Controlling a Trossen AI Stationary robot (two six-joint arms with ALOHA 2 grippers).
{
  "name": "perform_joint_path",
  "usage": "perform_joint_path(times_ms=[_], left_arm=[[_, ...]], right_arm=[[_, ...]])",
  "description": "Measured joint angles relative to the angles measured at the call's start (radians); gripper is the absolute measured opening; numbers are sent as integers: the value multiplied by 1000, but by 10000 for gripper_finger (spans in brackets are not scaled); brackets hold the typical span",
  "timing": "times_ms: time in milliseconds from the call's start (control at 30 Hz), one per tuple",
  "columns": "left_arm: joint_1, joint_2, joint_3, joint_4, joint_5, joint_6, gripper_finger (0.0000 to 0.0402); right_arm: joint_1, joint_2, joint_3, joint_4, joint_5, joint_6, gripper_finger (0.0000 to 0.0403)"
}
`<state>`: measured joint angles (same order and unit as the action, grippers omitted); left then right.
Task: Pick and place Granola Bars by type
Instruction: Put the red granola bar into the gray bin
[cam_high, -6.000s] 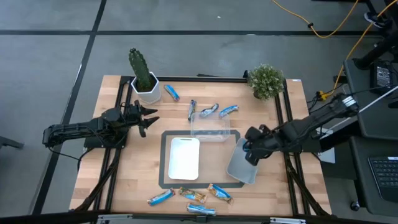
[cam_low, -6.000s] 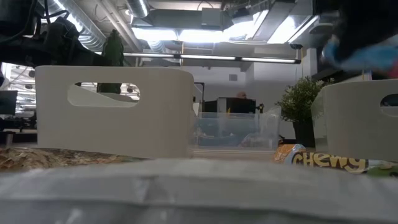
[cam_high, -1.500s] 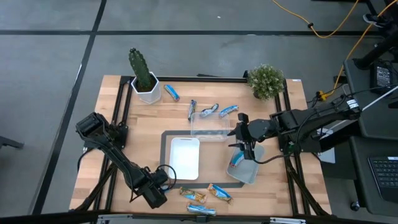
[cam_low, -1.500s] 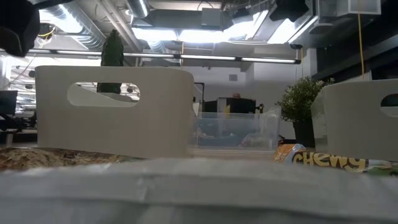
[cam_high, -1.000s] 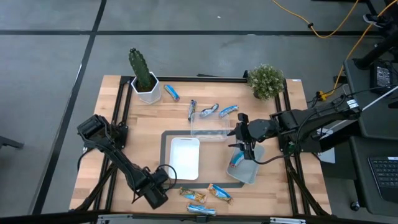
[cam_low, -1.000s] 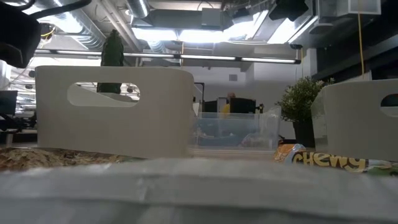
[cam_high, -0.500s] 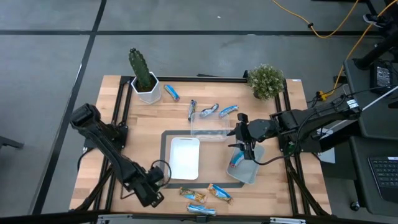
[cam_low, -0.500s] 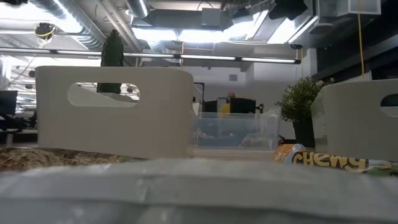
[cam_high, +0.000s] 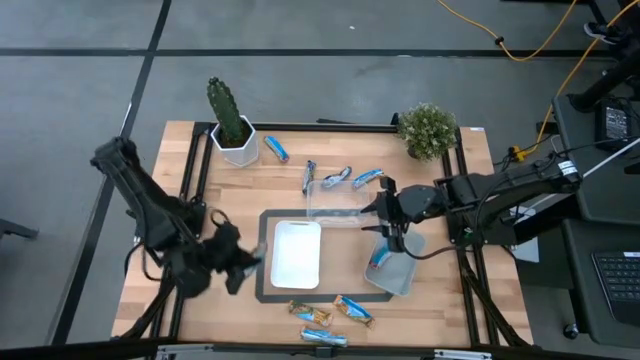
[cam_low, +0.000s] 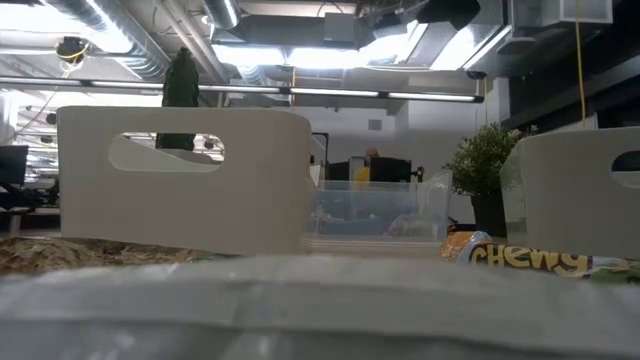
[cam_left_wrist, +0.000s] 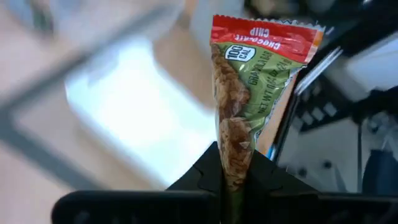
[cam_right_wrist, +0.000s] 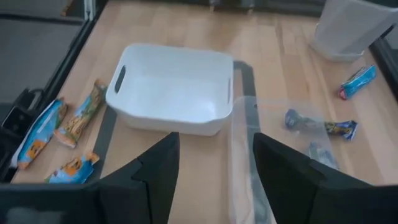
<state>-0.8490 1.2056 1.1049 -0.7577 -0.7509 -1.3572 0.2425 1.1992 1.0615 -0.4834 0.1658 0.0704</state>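
My left gripper (cam_high: 243, 263) hangs over the table beside the left side of the white tray (cam_high: 297, 253), shut on a granola bar (cam_left_wrist: 249, 93) with a green wrapper and a red end. My right gripper (cam_high: 391, 226) stands open over the far end of the grey tray (cam_high: 398, 280), where a blue-red bar (cam_high: 380, 256) lies. Three bars (cam_high: 312, 315) lie flat near the table's near edge. Several more bars (cam_high: 335, 178) lie on the wood beyond the clear container (cam_high: 335, 203). My left gripper pinches one end of the bar (cam_left_wrist: 231, 163) between its two fingers. The bar sticks out straight ahead of the fingertips, its red end (cam_left_wrist: 264, 34) farthest from them. It is lifted clear of the table.
A cactus in a white pot (cam_high: 232, 125) stands at the far left, with a blue bar (cam_high: 276, 150) beside it. A small green plant (cam_high: 428, 130) stands at the far right. The white tray sits on a dark mat (cam_high: 265, 290). Black rails (cam_high: 190, 190) run along the table's sides.
My left gripper has risen from the table's near edge and gone toward the far edge, up to the white tray's left side. The bar has come off the table with it. My right arm has risen and opened its gripper.
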Motion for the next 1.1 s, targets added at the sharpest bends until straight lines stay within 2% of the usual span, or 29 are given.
perform_joint_path(times_ms=[133, 300, 433, 567, 667, 833, 967, 1100], left_arm=[[3, -89, 0, 40, -102, 251, 21], [55, -174, 1, 103, -142, 613, 21], [176, -191, 1, 103, -148, 824, 20], [356, -186, 1, 105, -136, 975, 20], [509, -181, 1, 155, -30, 1087, 23], [703, -147, 1, 352, 254, 1271, 27], [789, -90, 1, 483, 415, 1352, 22], [835, -33, 1, 560, 530, 1362, 22]], right_arm=[[-30, 0, 0, 49, 0, -3, 206], [-85, 0, 0, 150, -1, -37, 206], [-150, 1, 0, 291, -42, -26, 206], [-219, 25, 1, 451, -121, -7, 206], [-250, 61, 3, 539, -161, -23, 206], [-283, 139, 80, 561, -168, -29, 207], [-303, 205, 167, 563, -168, -75, 207], [-327, 264, 238, 553, -199, -83, 208]])
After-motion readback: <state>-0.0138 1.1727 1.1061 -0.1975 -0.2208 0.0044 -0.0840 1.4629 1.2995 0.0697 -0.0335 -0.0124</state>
